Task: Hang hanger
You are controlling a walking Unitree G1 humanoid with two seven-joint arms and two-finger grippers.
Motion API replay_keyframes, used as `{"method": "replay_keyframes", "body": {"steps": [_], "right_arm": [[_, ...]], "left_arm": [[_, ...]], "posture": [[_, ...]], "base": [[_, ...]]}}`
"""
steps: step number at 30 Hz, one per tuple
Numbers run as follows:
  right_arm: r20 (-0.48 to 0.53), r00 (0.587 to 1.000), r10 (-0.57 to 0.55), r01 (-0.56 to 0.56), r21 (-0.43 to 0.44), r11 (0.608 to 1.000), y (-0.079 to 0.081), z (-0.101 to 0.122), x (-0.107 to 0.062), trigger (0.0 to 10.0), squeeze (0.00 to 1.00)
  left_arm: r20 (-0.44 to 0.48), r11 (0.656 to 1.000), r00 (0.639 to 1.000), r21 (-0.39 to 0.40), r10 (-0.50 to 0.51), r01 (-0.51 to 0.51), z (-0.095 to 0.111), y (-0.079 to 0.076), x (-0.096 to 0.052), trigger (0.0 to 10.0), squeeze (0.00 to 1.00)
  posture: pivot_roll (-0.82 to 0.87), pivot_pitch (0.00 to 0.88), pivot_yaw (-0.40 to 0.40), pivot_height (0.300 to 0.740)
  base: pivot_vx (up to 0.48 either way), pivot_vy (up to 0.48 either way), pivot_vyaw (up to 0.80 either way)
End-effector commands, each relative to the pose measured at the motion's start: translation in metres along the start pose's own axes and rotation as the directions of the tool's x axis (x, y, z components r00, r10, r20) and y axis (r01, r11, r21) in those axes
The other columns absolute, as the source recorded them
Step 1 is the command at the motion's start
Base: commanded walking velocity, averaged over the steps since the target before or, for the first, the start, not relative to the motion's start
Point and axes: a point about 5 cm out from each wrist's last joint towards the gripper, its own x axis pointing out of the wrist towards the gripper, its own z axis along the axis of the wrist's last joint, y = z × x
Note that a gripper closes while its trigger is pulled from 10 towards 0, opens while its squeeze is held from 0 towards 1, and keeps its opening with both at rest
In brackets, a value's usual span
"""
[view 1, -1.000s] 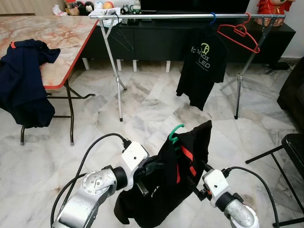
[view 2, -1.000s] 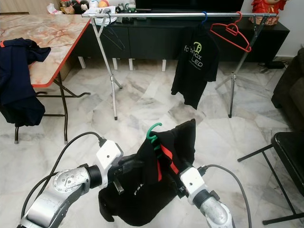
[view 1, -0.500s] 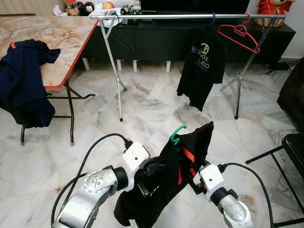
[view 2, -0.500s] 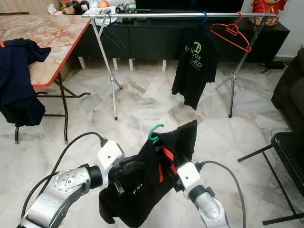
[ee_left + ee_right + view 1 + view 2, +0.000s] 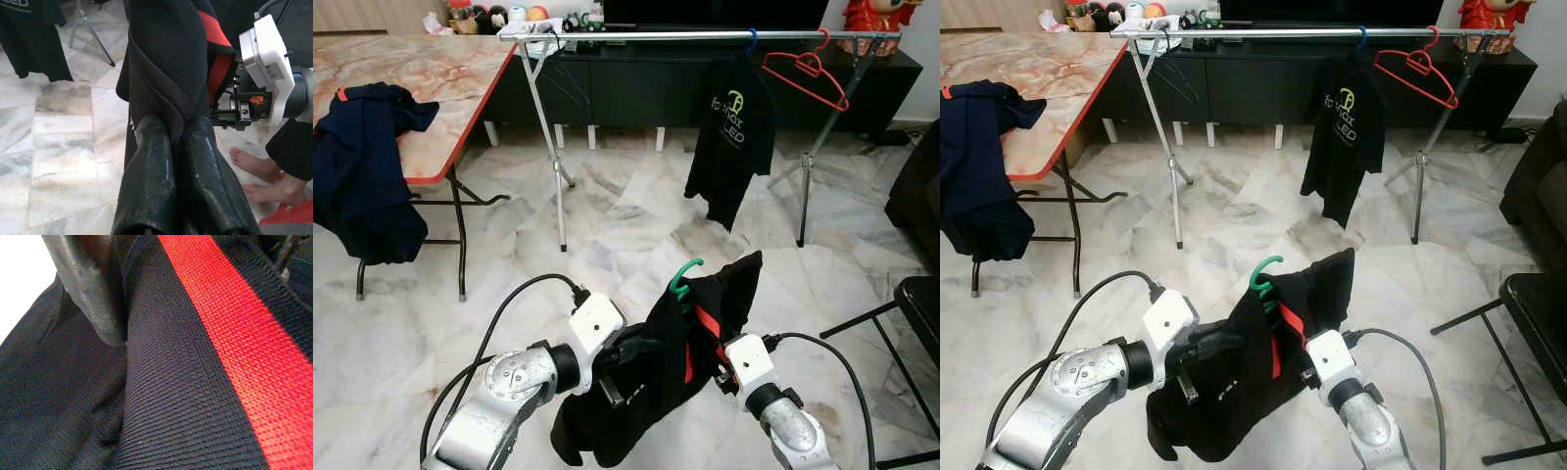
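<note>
Left eye view: left tool (image 5: 625,364) is pinching the black shirt (image 5: 656,377) on its green hanger (image 5: 683,276), right tool is open at the collar; the rail (image 5: 705,35) waits at twelve o'clock.

The long silver rail of the clothes rack (image 5: 695,34) holds a dark hanger between its left end and the hanging black printed T-shirt (image 5: 732,147); a red plastic hanger (image 5: 808,69) takes the right stretch. Open marble floor (image 5: 607,225) leads there, flanked by the red-edged marble-top folding table (image 5: 421,78) and a black chair (image 5: 901,323).
</note>
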Motion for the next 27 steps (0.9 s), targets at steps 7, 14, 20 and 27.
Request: {"method": "replay_keyframes", "body": {"steps": [7,14,20,27], "right_arm": [[-0.013,1.0,-0.007,0.007,-0.001,1.0,0.0003,-0.0021,-0.0003,0.0,0.0],[-0.013,1.0,-0.013,0.013,-0.002,1.0,-0.0005,-0.0015,0.0007,0.0,0.0],[-0.004,1.0,-0.025,0.025,-0.004,1.0,-0.0021,0.0011,0.0024,0.0,0.0],[0.005,0.999,-0.047,0.047,-0.012,0.999,-0.0075,0.0036,0.0029,0.0,0.0]], "left_arm": [[0.043,0.999,0.999,0.018,-0.03,0.03,0.0109,-0.0045,0.0012,10.0,0.0],[0.036,0.999,0.999,0.018,-0.03,0.03,0.0096,-0.0043,-0.0011,10.0,0.0],[0.03,0.999,0.999,0.019,-0.028,0.028,0.0089,-0.003,-0.0021,10.0,0.0],[0.025,0.999,0.999,0.019,-0.027,0.027,0.0079,-0.0025,-0.0031,10.0,0.0]], "posture": [[-0.01,0.118,-0.01,0.74],[-0.01,0.122,-0.01,0.74],[-0.01,0.124,-0.01,0.74],[-0.01,0.125,-0.01,0.74]], "base": [[0.0,0.0,0.0],[0.0,0.0,0.0],[0.0,0.0,0.0],[0.0,0.0,0.0]]}}
